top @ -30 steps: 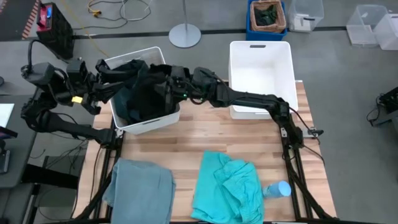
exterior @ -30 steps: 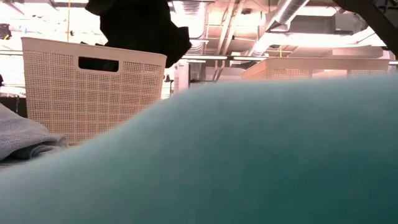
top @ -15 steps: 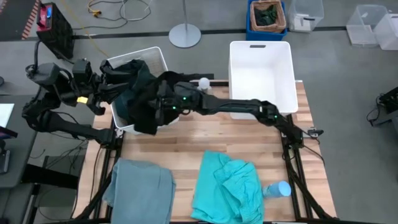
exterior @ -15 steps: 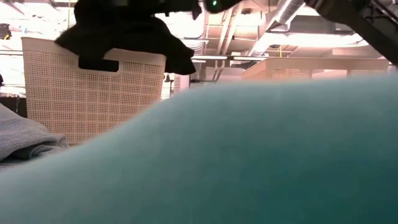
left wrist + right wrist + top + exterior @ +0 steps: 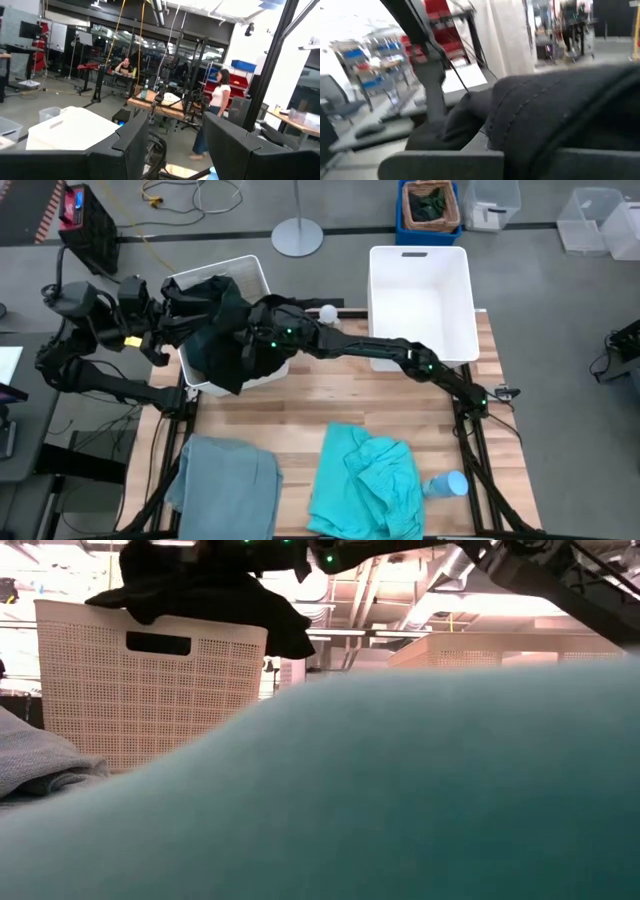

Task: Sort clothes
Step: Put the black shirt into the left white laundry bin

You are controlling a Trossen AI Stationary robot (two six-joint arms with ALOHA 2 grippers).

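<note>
both arms: matte black, segmented links with bulky rounded joint housings. right arm (image 5: pixel 400 352): small green indicator lights near the wrist, thin dark cable along the lower link. left arm (image 5: pixel 85 345): yellow tag on the forearm, black cable looped off the shoulder. left pincer (image 5: pixel 175 145): two broad, flat black fingers with squared edges.

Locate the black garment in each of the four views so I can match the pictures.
High view: the black garment drapes over the left white basket, under the right gripper.
Low view: it hangs at the top left, over the same basket.
Left wrist view: not in it.
Right wrist view: dark fabric fills the near right.
Shared landmark: the left white basket, in the high and low views.
</note>
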